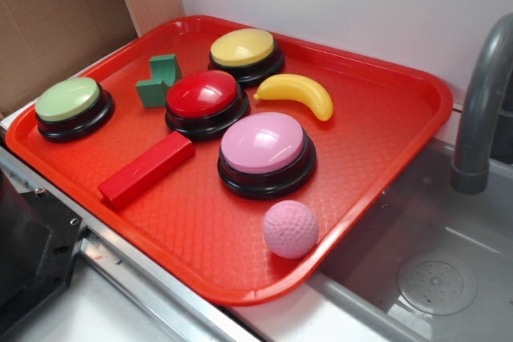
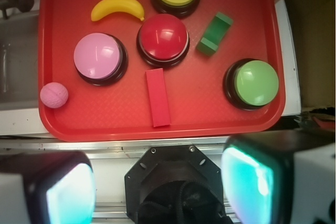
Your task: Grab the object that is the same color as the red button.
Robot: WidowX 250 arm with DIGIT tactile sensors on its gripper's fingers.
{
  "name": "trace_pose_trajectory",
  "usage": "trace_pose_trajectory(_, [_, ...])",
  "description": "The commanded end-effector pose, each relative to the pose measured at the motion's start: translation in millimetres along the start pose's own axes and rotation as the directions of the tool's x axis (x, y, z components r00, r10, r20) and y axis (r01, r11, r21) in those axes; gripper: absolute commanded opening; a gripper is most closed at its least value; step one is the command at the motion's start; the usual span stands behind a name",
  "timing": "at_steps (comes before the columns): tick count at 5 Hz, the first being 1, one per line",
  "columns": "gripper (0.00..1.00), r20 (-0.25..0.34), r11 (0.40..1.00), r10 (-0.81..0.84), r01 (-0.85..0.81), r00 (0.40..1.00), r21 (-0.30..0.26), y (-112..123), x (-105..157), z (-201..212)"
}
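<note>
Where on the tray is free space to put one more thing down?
Free: the tray corner right of the banana, and the strip between red block and pink ball. Crowded: around the red button.

Even overhead light brightens the large red plastic tray (image 1: 385, 126), glinting off the glossy red dome button (image 2: 163, 36), while the wrist view's nearby gripper fingers (image 2: 257, 179) loom blurred, glowing teal.

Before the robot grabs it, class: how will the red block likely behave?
The red block lies flat on the tray; its flat faces suggest it should slide, not roll. It looks rigid, and probably light. Its glossy faces might slip.
</note>
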State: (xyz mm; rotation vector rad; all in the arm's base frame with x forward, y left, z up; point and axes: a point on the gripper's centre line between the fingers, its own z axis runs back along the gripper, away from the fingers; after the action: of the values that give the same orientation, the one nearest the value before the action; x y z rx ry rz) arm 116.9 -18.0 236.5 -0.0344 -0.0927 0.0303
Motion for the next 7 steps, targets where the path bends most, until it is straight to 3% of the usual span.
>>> trace_pose_trajectory(1, [1.00,0.000,1.000,0.000,0.000,1.000,0.000,0.0,0.0,0.0])
trace_pose_trajectory(3, [1.00,0.002,1.000,0.002,-0.002,1.000,0.001,-2.4,22.7,-70.0])
trace_pose_trajectory(4, [1.00,-0.028,0.999,0.033,-0.032,0.999,0.028,-2.7,27.8,-106.1])
trace_pose_trajectory(5, [1.00,-0.012,0.998,0.053,-0.053,0.999,0.032,-3.2,32.1,-142.2])
trace_pose_trajectory(7, [1.00,-0.040,0.992,0.089,-0.085,0.995,0.093,3.2,32.4,-193.9])
